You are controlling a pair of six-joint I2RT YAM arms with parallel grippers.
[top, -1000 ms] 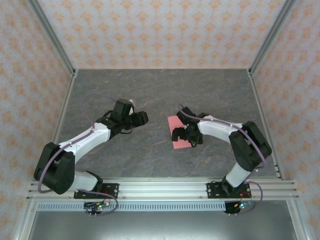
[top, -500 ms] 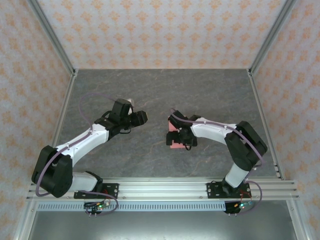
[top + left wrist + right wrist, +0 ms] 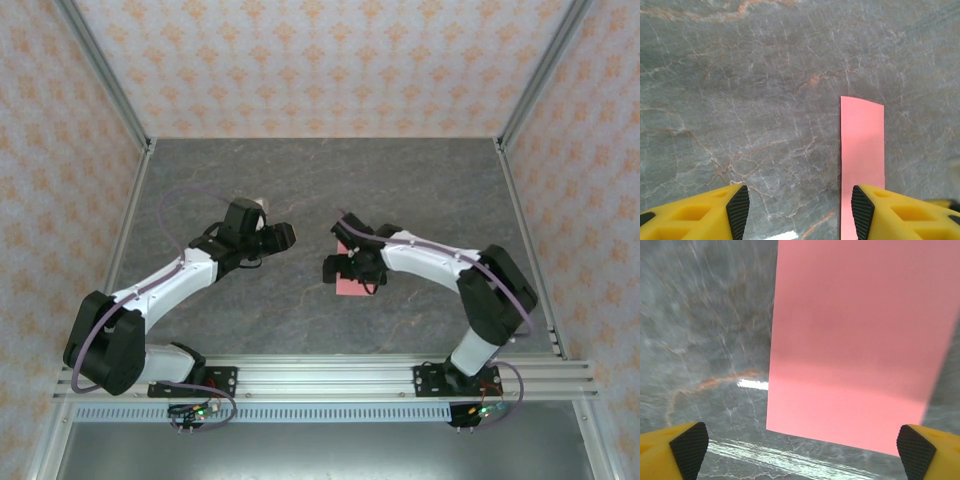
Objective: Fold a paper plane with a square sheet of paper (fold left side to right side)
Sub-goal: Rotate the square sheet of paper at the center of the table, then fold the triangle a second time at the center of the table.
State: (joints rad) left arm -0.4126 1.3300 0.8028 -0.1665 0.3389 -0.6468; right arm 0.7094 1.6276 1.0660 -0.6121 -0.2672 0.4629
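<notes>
Top external: paper (image 3: 353,285) flat on surface (image 3: 300,180), right of centre, partly under right gripper (image 3: 345,266); left gripper (image 3: 285,236) off to its left, apart from it.
Paper: salmon pink, plain, a rectangle rather than a square, so probably folded once already; no lifted corner seen.
Handling: likely very light and limp, easily creased or torn; prone to skate on the polished stone; no thickness to pinch from above.
Hold: best taken, by judgement, at a free edge or corner, one pad pressing down while the other slips under; other arm pinning the far part to stop sliding.
Left gripper: jaws part-way apart, nothing between them, hovering over bare stone; in left wrist view, pink strip running ahead just inside one finger (image 3: 862,212).
Right gripper: jaws spread wide, empty, low over the paper; in right wrist view, near short edge lying between both pads (image 3: 690,445), one long edge sharp against the stone.
Edges: walls (image 3: 330,60) on three sides, rail (image 3: 320,375) along the near side.
Room: broad bare stone behind and to the left; gap between the two grippers modest, so some risk of a bump on any inward move.
</notes>
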